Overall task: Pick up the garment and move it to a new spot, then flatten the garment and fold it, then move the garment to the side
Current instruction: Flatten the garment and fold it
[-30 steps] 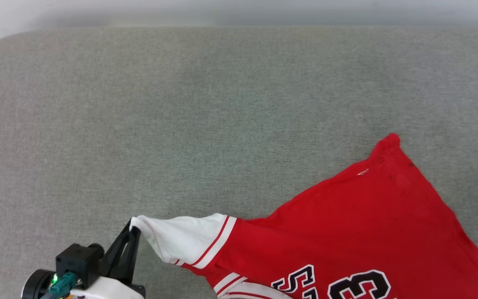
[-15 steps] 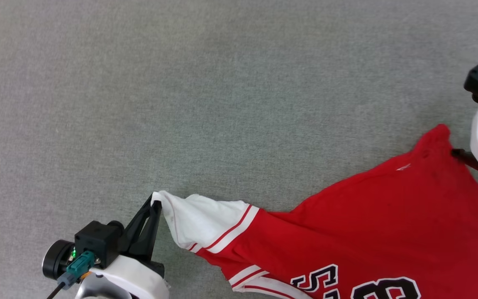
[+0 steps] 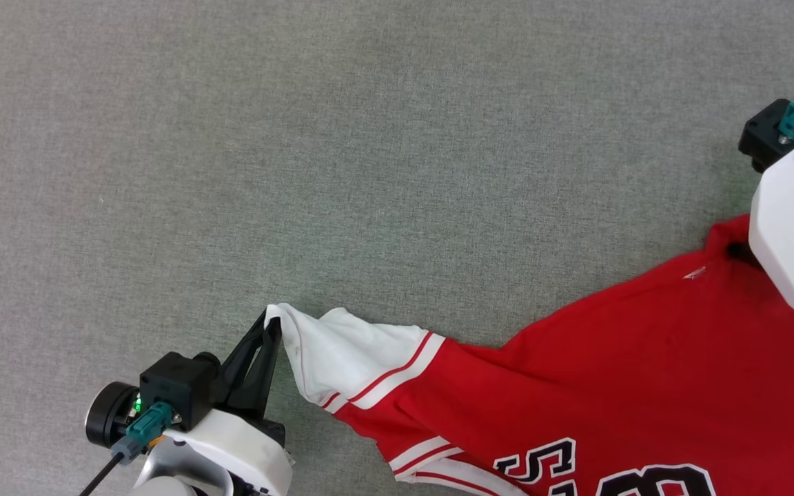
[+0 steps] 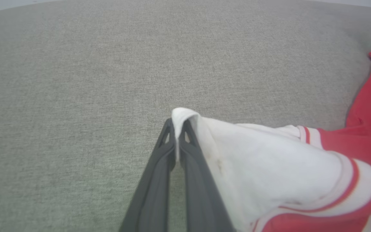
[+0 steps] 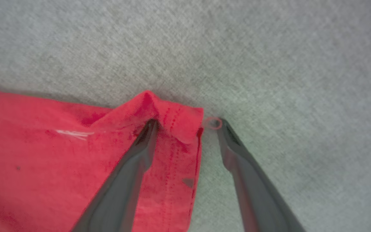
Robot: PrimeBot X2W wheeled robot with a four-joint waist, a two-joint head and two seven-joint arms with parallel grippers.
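— What has the left claw (image 3: 273, 322) got?
— It's clenched on the tip of the white sleeve (image 4: 269, 167). From there the garment (image 3: 611, 358) stretches across the grey cloth surface (image 3: 369, 138).
— And the right claw (image 5: 185, 123)?
— Released, fingers spread astride the red corner (image 5: 169, 116): one on the fabric, one on the surface beside the hem.

Grey woven fabric surface (image 3: 397, 138)
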